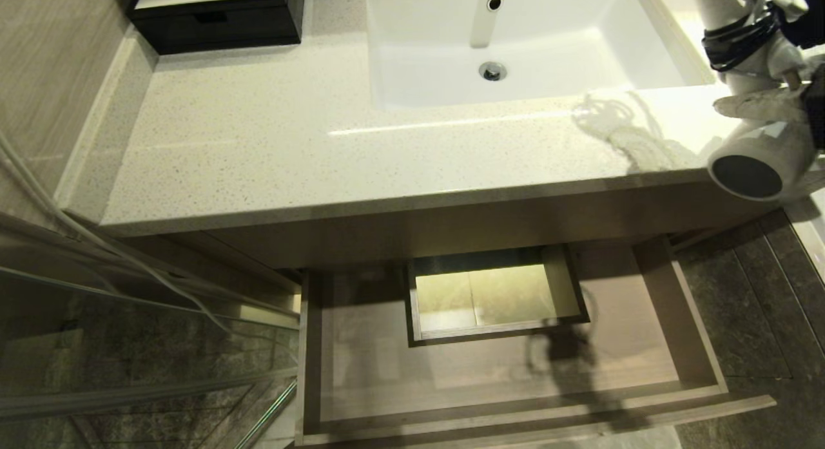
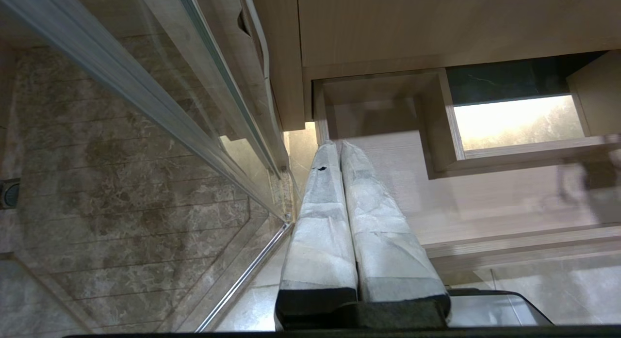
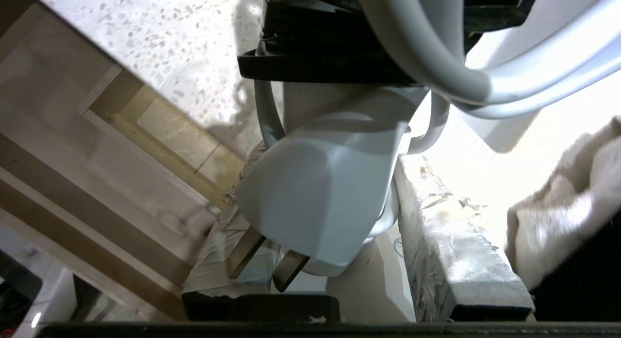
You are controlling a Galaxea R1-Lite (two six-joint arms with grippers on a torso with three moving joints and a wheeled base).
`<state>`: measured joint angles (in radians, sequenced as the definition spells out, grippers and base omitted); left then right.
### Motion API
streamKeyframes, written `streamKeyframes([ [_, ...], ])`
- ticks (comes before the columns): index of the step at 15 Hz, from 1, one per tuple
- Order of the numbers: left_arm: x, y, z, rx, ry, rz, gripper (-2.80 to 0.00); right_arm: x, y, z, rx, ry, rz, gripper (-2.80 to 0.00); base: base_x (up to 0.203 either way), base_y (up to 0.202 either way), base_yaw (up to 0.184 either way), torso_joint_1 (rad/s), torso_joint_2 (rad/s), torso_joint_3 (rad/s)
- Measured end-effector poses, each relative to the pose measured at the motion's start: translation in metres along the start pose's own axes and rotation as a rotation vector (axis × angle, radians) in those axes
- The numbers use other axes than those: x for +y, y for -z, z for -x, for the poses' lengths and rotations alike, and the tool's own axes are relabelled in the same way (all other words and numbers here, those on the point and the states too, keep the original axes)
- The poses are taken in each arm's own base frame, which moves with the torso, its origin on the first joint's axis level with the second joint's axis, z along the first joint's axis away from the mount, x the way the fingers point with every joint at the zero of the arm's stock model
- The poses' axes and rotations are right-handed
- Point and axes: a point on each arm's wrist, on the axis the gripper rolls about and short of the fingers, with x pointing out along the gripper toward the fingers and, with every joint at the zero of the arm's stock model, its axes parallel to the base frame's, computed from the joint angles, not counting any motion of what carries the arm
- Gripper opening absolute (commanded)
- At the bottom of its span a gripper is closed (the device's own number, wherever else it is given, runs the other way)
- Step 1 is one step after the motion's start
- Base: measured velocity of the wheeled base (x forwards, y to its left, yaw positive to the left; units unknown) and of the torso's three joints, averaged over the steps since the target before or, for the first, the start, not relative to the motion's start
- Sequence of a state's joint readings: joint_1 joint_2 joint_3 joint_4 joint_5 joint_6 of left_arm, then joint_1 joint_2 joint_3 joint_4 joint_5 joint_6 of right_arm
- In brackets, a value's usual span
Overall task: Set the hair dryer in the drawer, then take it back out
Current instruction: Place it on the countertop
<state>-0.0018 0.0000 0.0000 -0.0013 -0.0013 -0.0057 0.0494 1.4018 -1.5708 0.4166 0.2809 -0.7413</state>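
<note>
Beside the sink (image 1: pixel 651 24), right claw (image 3: pixel 335 217) grips hair dryer (image 1: pixel 760 165).

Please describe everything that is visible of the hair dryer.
The hair dryer is white, smooth plastic, with a short barrel ending in a dark round face. It hangs at the counter's right front corner, beside the open drawer, clamped in the right gripper. Its white cord, bundled with a black tie, and its plug lie against the fingers.

Dryer clamped between the right gripper's fingers

The right gripper (image 3: pixel 335 231) grips the white dryer (image 3: pixel 383 221) between its taped fingers (image 3: pixel 451 241); the plug (image 3: pixel 320 192) and looped cord (image 3: pixel 436 52) hang just above them. Past the fingertips: speckled counter (image 3: pixel 184 52), open drawer (image 3: pixel 87 183).
</note>
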Motion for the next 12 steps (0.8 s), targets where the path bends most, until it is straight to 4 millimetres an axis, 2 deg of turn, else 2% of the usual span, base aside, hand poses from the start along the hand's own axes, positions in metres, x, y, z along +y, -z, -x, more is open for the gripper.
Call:
streamKeyframes([
  [5,0.0,0.0,0.0,0.0,0.0,0.0,-2.8,-0.013,-0.001,-0.051,-0.022,-0.055,0.04,-2.8,0.0,0.0,0.0,0.0,0.0,0.0],
  [12,0.0,0.0,0.0,0.0,0.0,0.0,-2.8,-0.012,0.005,-0.095,-0.03,-0.14,0.074,-2.8,0.0,0.0,0.0,0.0,0.0,0.0],
])
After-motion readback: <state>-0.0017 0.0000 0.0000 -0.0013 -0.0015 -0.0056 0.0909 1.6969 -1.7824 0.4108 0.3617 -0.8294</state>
